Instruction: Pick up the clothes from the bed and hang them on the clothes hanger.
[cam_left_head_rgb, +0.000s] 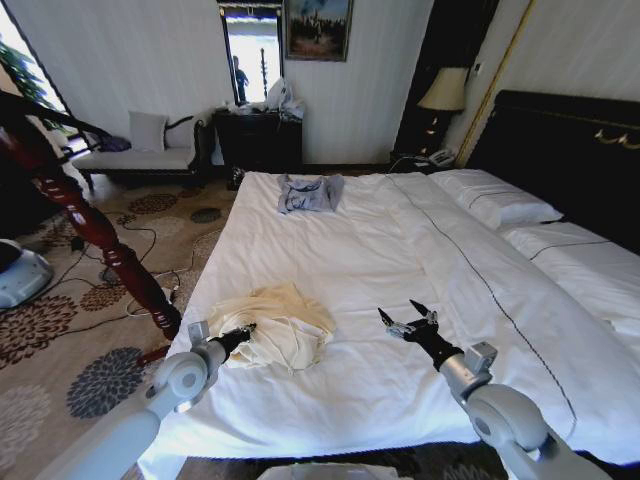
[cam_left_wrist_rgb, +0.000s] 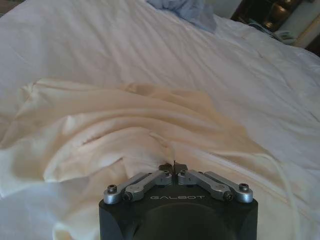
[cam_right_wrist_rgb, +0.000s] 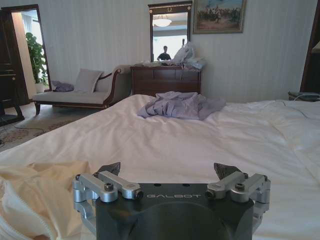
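Our left pincer (cam_left_wrist_rgb: 173, 169) looks pinched shut on the soft cream-yellow crumpled jacket (cam_left_head_rgb: 272, 325), lying near the wide white bed's (cam_left_head_rgb: 350, 250) edge. Such a thin pinch may slip. Our right pincer (cam_left_head_rgb: 407, 318) hovers open nearby.

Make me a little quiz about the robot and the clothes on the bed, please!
1. True or false: the left end effector is shut on the cream-yellow garment.
2. Which end effector is open above bare sheet? A) left B) right
3. Fill in: the small grey-blue garment lies near the ____ edge of the bed, toward the dresser.

Key: 1 true; 2 B; 3 far.
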